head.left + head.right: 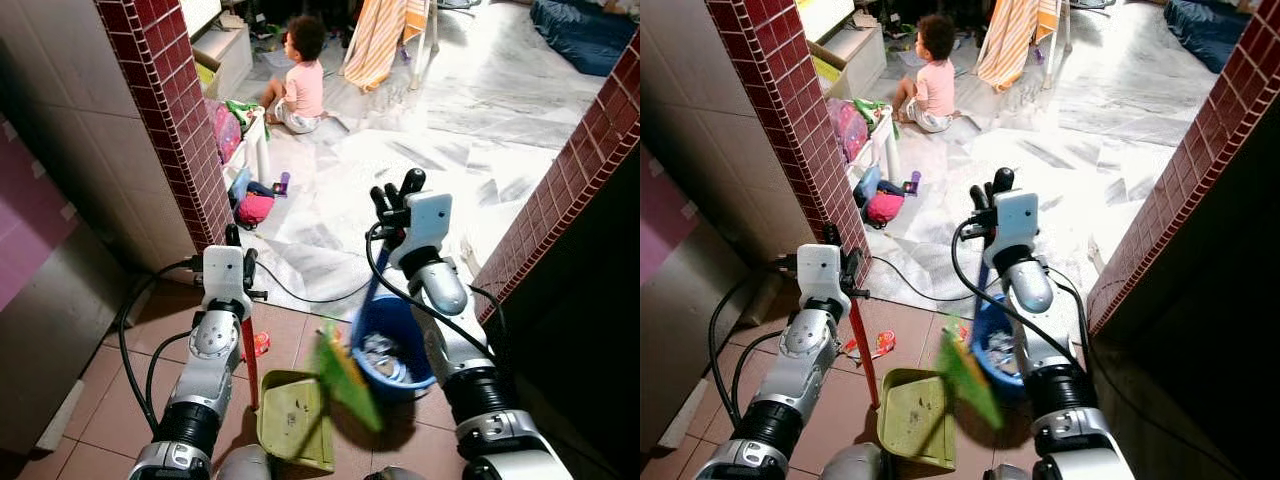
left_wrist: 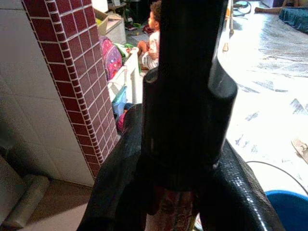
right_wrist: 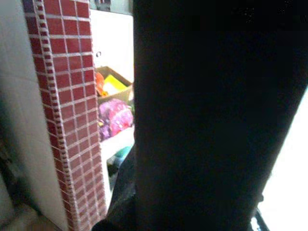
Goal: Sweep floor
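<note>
My left gripper (image 1: 240,252) is shut on the top of a red dustpan handle (image 1: 250,365), which runs down to a yellow-green dustpan (image 1: 293,420) standing on the brown tiles. In the left wrist view the handle's black cap (image 2: 185,96) sits between my fingers. My right gripper (image 1: 394,196) is raised higher and is shut on a blue broom handle (image 1: 377,287). The broom's green bristles (image 1: 346,376) are blurred, hanging between the dustpan and a blue bucket (image 1: 398,345). A red scrap of litter (image 1: 258,345) lies on the tiles by the dustpan handle.
A small child (image 1: 300,85) sits on the marble floor ahead. A red brick pillar (image 1: 170,110) stands to the left with bags and toys (image 1: 255,208) at its foot. A brick wall (image 1: 570,190) closes the right side. A black cable (image 1: 300,296) crosses the threshold.
</note>
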Robot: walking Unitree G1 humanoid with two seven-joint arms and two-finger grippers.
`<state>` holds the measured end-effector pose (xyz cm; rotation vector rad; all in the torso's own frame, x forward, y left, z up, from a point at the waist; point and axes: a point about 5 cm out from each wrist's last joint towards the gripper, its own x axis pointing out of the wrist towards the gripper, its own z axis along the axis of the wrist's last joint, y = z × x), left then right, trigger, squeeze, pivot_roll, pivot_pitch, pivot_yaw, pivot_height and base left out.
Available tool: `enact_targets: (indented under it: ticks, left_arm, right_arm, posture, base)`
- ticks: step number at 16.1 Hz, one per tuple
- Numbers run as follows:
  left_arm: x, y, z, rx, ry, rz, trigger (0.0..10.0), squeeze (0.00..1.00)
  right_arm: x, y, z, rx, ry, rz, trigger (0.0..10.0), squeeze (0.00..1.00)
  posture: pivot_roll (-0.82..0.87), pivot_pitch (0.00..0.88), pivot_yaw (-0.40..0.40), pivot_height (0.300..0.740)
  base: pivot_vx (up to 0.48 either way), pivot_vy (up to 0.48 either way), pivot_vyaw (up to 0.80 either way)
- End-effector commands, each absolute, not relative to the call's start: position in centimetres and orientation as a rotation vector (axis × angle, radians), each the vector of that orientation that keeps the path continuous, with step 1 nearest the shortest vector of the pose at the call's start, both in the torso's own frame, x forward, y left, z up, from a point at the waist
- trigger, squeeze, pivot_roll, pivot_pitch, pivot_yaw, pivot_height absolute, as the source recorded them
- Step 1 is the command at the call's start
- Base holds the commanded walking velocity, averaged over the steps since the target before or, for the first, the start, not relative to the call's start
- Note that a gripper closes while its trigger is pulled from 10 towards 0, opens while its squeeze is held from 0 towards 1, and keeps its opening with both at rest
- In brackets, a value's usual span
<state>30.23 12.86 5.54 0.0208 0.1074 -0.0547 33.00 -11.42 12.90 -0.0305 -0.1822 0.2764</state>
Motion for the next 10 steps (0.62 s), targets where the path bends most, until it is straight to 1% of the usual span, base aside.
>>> enact_targets:
  ticks: [1, 4, 10]
  left_arm:
    - [30.1, 12.7, 5.0, 0.02, 0.142, -0.064, 10.0, 0.0]
    - [30.2, 12.3, 5.0, 0.018, 0.143, -0.072, 10.0, 0.0]
    - [30.1, 12.4, 4.8, 0.016, 0.154, -0.074, 10.0, 0.0]
  right_arm:
    - [32.9, -11.8, 13.0, -0.067, -0.202, 0.268, 10.0, 0.0]
    - [32.9, -11.9, 12.5, -0.13, -0.196, 0.251, 10.0, 0.0]
    - [33.3, -13.3, 12.0, -0.225, -0.178, 0.152, 10.0, 0.0]
  posture:
    - [-0.03, 0.0, 0.029, 0.74]
    - [-0.02, 0.0, 0.029, 0.74]
    - [-0.03, 0.0, 0.029, 0.74]
  base:
    - [0.0, 0.0, 0.0]
    - [0.0, 0.0, 0.0]
    - [0.0, 0.0, 0.0]
